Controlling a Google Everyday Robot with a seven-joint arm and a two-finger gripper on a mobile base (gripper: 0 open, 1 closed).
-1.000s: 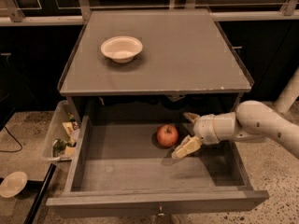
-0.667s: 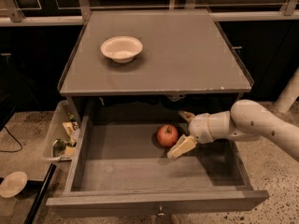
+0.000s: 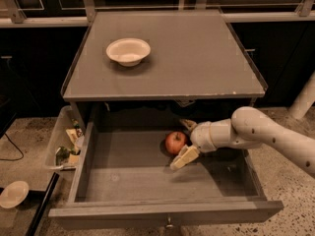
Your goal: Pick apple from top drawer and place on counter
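Observation:
The red apple (image 3: 175,142) lies on the floor of the open top drawer (image 3: 128,176), near the middle back. My gripper (image 3: 184,141) reaches in from the right at the end of the white arm (image 3: 266,134). It is open, with one pale finger (image 3: 184,158) in front of the apple and the other behind it (image 3: 188,124). The fingers stand around the apple's right side. The grey counter (image 3: 197,58) above the drawer holds a white bowl (image 3: 128,51).
A clear plastic bin of clutter (image 3: 66,141) stands left of the drawer. A white dish (image 3: 13,194) lies on the floor at the lower left. The speckled floor (image 3: 295,205) lies to the right. Dark cabinets and a rail stand behind the counter.
My gripper has moved a little to the left, closer around the apple. The apple has not moved.

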